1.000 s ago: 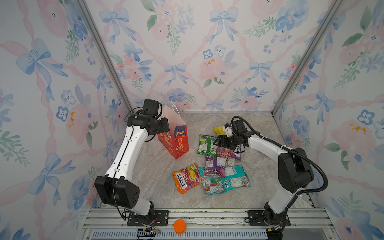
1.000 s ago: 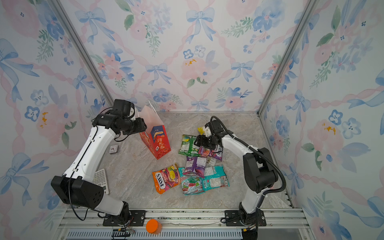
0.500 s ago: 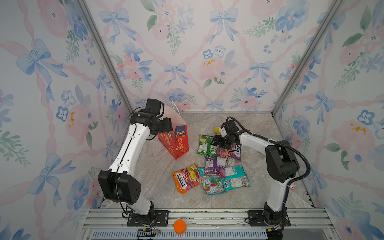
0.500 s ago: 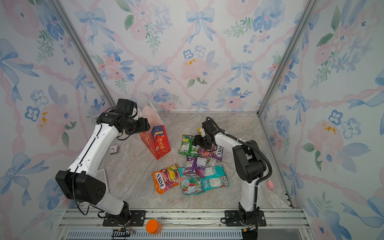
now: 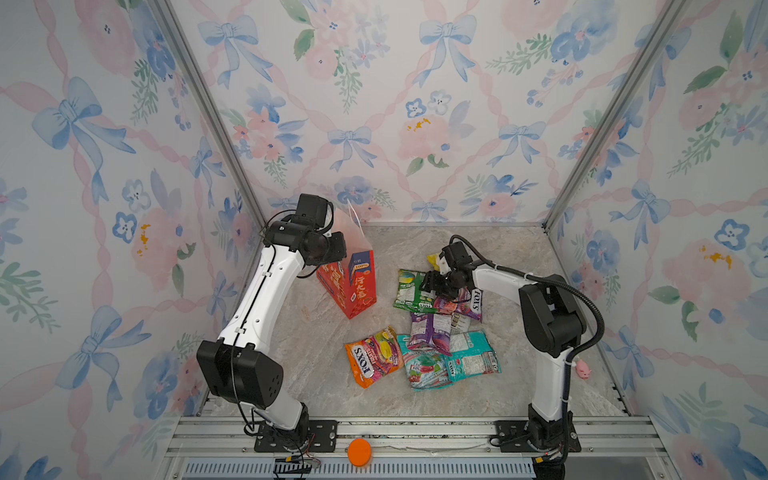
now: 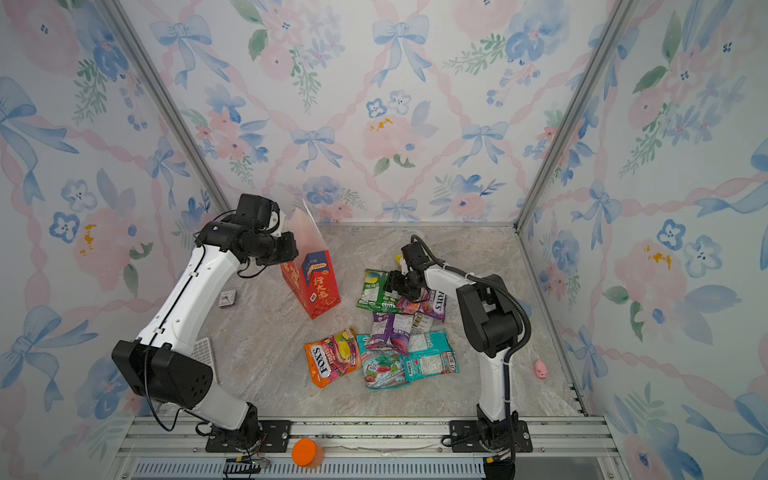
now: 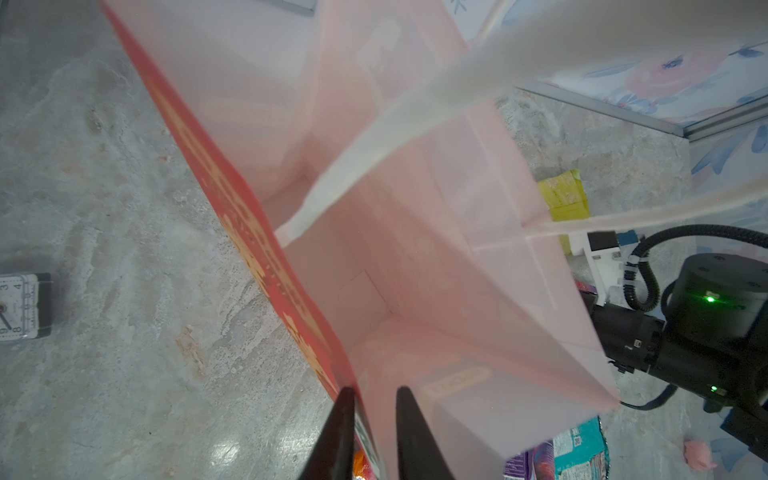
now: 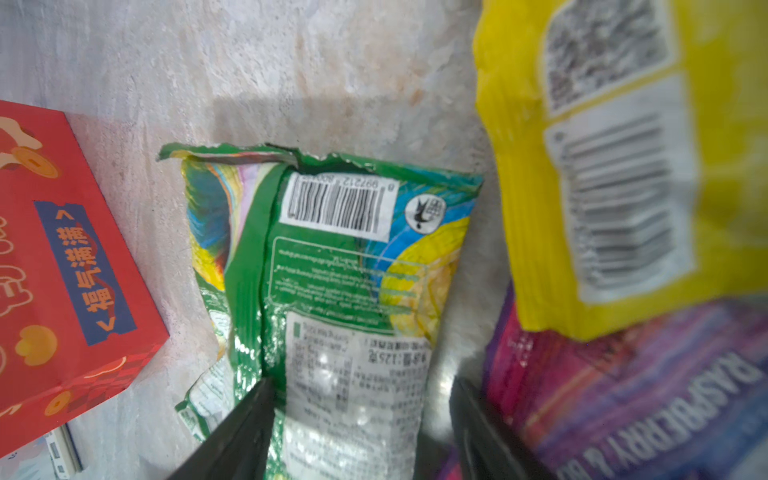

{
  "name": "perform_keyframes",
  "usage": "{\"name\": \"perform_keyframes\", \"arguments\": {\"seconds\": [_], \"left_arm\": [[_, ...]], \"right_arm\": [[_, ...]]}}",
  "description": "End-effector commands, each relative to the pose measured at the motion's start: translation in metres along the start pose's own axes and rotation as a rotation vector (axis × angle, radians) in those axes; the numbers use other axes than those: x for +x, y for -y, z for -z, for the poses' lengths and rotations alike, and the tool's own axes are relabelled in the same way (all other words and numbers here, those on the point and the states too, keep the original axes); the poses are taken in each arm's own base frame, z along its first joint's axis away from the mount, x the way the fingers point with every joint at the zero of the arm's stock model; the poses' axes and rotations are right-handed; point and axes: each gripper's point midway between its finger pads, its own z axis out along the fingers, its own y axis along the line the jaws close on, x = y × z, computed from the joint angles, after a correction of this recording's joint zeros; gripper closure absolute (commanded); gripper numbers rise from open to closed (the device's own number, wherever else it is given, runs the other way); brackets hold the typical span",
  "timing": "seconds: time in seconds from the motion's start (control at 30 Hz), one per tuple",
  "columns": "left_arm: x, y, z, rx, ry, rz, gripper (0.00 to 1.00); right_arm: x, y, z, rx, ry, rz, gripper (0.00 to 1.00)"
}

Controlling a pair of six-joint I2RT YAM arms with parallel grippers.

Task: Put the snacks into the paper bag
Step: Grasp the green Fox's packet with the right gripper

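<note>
The left fingers (image 7: 337, 436) were closing on one wall of the paper bag (image 7: 436, 291), not yet pinching it, likely to hold its mouth open and upright. Right fingers (image 8: 245, 432) stood spread, straddling the green packet (image 8: 345, 270) flat on the bench (image 8: 291, 62), not yet clamped. A yellow packet (image 8: 519, 249) and a magenta packet (image 8: 602, 395) lay just beside them.

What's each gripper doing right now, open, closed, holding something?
Left gripper: jaws narrow astride the paper bag wall; still closing, not yet gripping.
Right gripper: open over the green packet, holding nothing.
</note>
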Motion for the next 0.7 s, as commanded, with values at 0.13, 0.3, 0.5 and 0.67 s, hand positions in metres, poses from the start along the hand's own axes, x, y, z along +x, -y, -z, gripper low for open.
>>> {"name": "perform_keyframes", "arguments": {"seconds": [0.13, 0.3, 0.5, 0.67], "left_arm": [[0.001, 0.031, -0.002, 0.095, -0.031, -0.089, 0.9], [-0.001, 0.042, 0.003, 0.138, -0.024, -0.116, 0.92], [-0.004, 0.049, 0.011, 0.165, -0.003, -0.166, 0.94], [-0.003, 0.049, 0.012, 0.162, 0.002, -0.177, 0.94]], "right_arm": [[-0.006, -0.011, -0.018, -0.067, -0.002, -0.031, 0.41], [-0.015, -0.021, -0.012, -0.099, 0.017, -0.048, 0.67], [-0.031, -0.037, 0.021, -0.14, 0.085, -0.019, 0.98], [-0.042, -0.052, 0.06, -0.148, 0.151, 0.029, 1.0]]}}
